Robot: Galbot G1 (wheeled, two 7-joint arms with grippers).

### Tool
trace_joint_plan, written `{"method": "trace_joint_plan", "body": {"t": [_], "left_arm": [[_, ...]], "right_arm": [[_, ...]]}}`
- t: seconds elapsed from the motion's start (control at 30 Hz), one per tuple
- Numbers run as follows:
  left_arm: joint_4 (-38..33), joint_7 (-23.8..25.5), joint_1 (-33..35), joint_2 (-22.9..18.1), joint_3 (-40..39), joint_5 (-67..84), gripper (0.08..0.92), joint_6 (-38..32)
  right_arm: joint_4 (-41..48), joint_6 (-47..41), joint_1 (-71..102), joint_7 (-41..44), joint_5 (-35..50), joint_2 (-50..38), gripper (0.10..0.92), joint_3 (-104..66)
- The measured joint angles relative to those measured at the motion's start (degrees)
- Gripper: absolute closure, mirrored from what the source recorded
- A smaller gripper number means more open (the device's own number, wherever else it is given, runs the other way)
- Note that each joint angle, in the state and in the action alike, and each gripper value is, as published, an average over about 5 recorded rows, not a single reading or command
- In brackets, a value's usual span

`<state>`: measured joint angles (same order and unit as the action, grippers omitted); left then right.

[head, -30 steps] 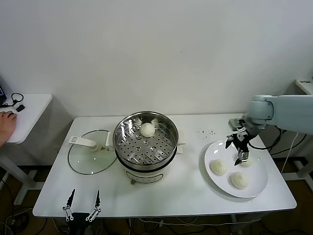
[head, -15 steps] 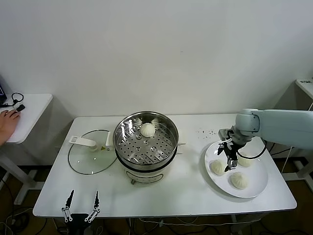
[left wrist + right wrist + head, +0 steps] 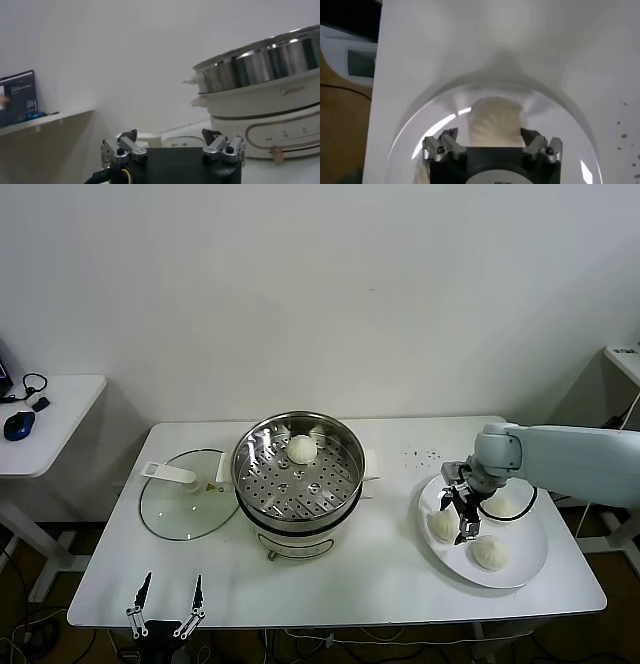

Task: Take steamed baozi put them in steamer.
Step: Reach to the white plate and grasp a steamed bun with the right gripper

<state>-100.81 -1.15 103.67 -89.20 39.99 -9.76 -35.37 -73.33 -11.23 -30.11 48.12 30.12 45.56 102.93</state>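
We count one baozi (image 3: pixel 301 448) already in steamer (image 3: pixel 297 469); three wait on plate (image 3: pixel 524 565). Right gripper (image 3: pixel 460 509) hangs over nearest bun (image 3: pixel 441 526), jaws wide, empty (no contact visible). Left gripper (image 3: pixel 167 604) parked low, spread

Glass lid (image 3: pixel 185 506) flat on white table (image 3: pixel 350 584); white plate (image 3: pixel 525 566) right; mouse (image 3: pixel 18 424) on side desk (image 3: pixel 60 399).

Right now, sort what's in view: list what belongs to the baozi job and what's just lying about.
Job:
- steamer, one baozi in the steamer
- three baozi on the plate
- white plate holding them
- right gripper, open over the plate's left baozi
- left gripper, open, parked at the table's front edge

Lying about:
- glass lid, flat left of the steamer
- side table with a blue mouse
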Motion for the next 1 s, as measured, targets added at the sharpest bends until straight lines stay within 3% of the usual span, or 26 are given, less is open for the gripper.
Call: {"method": "trace_joint_plan", "body": {"t": [0.73, 1.0], "left_arm": [[-0.2, 0.0, 0.0, 0.0, -0.2, -0.1, 0.177, -0.2], [-0.2, 0.0, 0.0, 0.1, -0.2, -0.1, 0.177, -0.4]], "right_arm": [[0.9, 0.8, 2.0, -0.4, -2.3, -0.1, 0.205, -2.7], [0.7, 0.8, 1.8, -0.2, -2.8, -0.4, 0.313, -2.7]]}}
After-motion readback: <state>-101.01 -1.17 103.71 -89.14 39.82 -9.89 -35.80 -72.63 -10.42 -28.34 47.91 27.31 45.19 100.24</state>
